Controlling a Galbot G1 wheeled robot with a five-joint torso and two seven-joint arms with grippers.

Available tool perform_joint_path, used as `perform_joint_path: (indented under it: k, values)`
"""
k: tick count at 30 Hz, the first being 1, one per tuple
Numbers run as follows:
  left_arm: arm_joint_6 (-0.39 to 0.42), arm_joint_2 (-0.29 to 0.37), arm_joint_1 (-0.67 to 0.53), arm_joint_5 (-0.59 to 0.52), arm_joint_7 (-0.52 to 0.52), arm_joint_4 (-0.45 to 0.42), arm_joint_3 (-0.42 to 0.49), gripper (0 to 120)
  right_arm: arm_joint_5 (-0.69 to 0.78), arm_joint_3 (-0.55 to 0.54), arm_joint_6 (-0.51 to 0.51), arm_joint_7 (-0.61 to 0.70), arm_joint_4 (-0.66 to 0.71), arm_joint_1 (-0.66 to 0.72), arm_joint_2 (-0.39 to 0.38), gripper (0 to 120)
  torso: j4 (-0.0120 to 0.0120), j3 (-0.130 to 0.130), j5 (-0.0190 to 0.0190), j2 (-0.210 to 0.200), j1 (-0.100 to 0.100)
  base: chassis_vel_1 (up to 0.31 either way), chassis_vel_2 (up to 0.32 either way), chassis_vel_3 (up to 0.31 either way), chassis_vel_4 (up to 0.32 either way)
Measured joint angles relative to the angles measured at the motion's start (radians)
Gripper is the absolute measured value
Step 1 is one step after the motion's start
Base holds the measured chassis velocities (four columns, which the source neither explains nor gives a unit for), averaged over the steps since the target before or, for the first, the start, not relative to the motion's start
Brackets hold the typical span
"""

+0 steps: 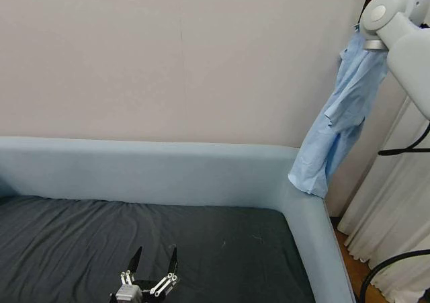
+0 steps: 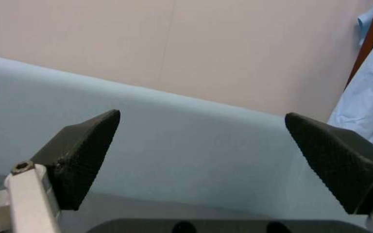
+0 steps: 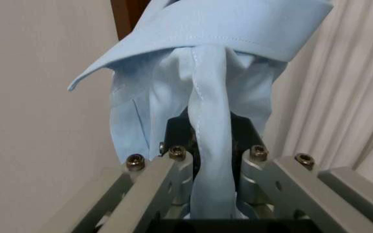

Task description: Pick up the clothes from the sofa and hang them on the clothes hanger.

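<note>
A light blue shirt [image 1: 336, 121] hangs against the wall beyond the sofa's right end, its hem reaching the armrest. My raised right arm [image 1: 403, 41] reaches its top. In the right wrist view my right gripper [image 3: 209, 145] is shut on a fold of the shirt [image 3: 206, 97] just under the collar, with the brown hanger pole [image 3: 127, 14] behind. My left gripper [image 1: 156, 252] hovers open and holding nothing low over the dark sofa seat [image 1: 222, 242]. The left wrist view shows its black fingertips [image 2: 86, 145] spread wide, facing the backrest, with the shirt [image 2: 368, 97] at the edge.
The sofa has a pale blue backrest [image 1: 148, 172] and right armrest [image 1: 316, 229]. White curtains [image 1: 396, 215] hang right of it over a strip of wooden floor [image 1: 349, 256]. A black cable [image 1: 403, 152] runs from my right arm.
</note>
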Motion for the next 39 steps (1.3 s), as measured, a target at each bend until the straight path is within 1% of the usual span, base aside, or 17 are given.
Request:
perform_joint_path:
  k: [10, 16, 24, 25, 26, 27, 30, 31, 32, 33, 35, 36, 37, 38, 39]
  values:
    - [-0.011, -0.004, 0.011, -0.001, 0.004, -0.006, -0.008, 100, 0.042, -0.023, -0.016, 0.025, -0.054, 0.022, 0.008, 7, 0.0001, 0.0, -0.0001, 0.0, 0.0, 0.0, 0.0, 0.0, 0.0]
    - [-0.024, -0.003, 0.01, 0.004, 0.017, 0.006, -0.013, 100, 0.076, -0.063, -0.04, 0.043, -0.04, 0.025, -0.008, 7, -0.0003, 0.0, 0.0002, 0.0, 0.0, 0.0, 0.0, 0.0, 0.0]
    - [-0.029, -0.013, 0.018, 0.005, 0.021, 0.013, -0.013, 100, 0.099, -0.073, -0.051, 0.025, -0.03, 0.029, -0.015, 8, -0.0002, 0.0, 0.0001, 0.0, 0.0, 0.0, 0.0, 0.0, 0.0]
    - [-0.031, -0.013, 0.02, 0.005, 0.022, 0.013, -0.013, 100, 0.099, -0.073, -0.051, 0.017, -0.021, 0.026, -0.019, 15, -0.0002, 0.0, 0.0, 0.0, 0.0, 0.0, 0.0, 0.0, 0.0]
    - [-0.032, -0.014, 0.024, 0.005, 0.022, 0.013, -0.013, 100, 0.097, -0.072, -0.052, 0.007, -0.008, 0.021, -0.026, 19, -0.0002, 0.0, 0.0, 0.0, 0.0, 0.0, 0.0, 0.0, 0.0]
    - [-0.032, -0.014, 0.024, 0.005, 0.022, 0.013, -0.013, 100, 0.097, -0.072, -0.052, 0.007, -0.008, 0.021, -0.026, 19, -0.0002, 0.0, 0.0, 0.0, 0.0, 0.0, 0.0, 0.0, 0.0]
    - [-0.033, -0.016, 0.027, 0.007, 0.023, 0.013, -0.014, 100, 0.085, -0.071, -0.052, -0.013, 0.047, 0.003, -0.055, 34, -0.0001, 0.0, 0.0, 0.0, 0.0, 0.0, 0.0, 0.0, 0.0]
    - [-0.033, -0.016, 0.027, 0.007, 0.022, 0.013, -0.014, 100, 0.077, -0.071, -0.052, -0.022, 0.071, -0.005, -0.068, 35, -0.0001, 0.0, 0.0, 0.0, 0.0, 0.0, 0.0, 0.0, 0.0]
    - [-0.032, -0.017, 0.027, 0.008, 0.021, 0.013, -0.013, 100, 0.069, -0.072, -0.052, -0.032, 0.098, -0.012, -0.085, 42, -0.0001, 0.0, 0.0001, 0.0, 0.0, 0.0, 0.0, 0.0, 0.0]
    - [-0.032, -0.017, 0.027, 0.008, 0.021, 0.013, -0.013, 100, 0.069, -0.072, -0.052, -0.032, 0.098, -0.012, -0.085, 42, -0.0001, 0.0, 0.0001, 0.0, 0.0, 0.0, 0.0, 0.0, 0.0]
    - [-0.028, -0.018, 0.026, 0.015, 0.015, 0.011, -0.01, 100, 0.055, -0.068, -0.047, -0.054, 0.155, -0.03, -0.118, 47, -0.0002, 0.0, 0.0, 0.0, 0.0, 0.0, 0.0, 0.0, 0.0]
    - [-0.024, -0.019, 0.025, 0.018, 0.011, 0.011, -0.01, 100, 0.042, -0.057, -0.033, -0.073, 0.191, -0.044, -0.14, 55, -0.0001, 0.0, 0.0001, 0.0, 0.0, 0.0, 0.0, 0.0, 0.0]
    - [-0.021, -0.018, 0.024, 0.02, 0.008, 0.011, -0.009, 100, 0.032, -0.044, -0.02, -0.09, 0.224, -0.058, -0.16, 61, 0.0, 0.0, 0.0001, 0.0, 0.0, 0.0, 0.0, 0.0, 0.0]
    - [-0.021, -0.018, 0.024, 0.02, 0.008, 0.011, -0.009, 100, 0.032, -0.044, -0.02, -0.09, 0.224, -0.058, -0.16, 61, 0.0, 0.0, 0.0001, 0.0, 0.0, 0.0, 0.0, 0.0, 0.0]
    - [-0.018, -0.018, 0.022, 0.021, 0.007, 0.011, -0.009, 100, 0.025, -0.034, -0.009, -0.109, 0.26, -0.073, -0.182, 64, 0.0, 0.0, 0.0, 0.0, 0.0, 0.0, 0.0, 0.0, 0.0]
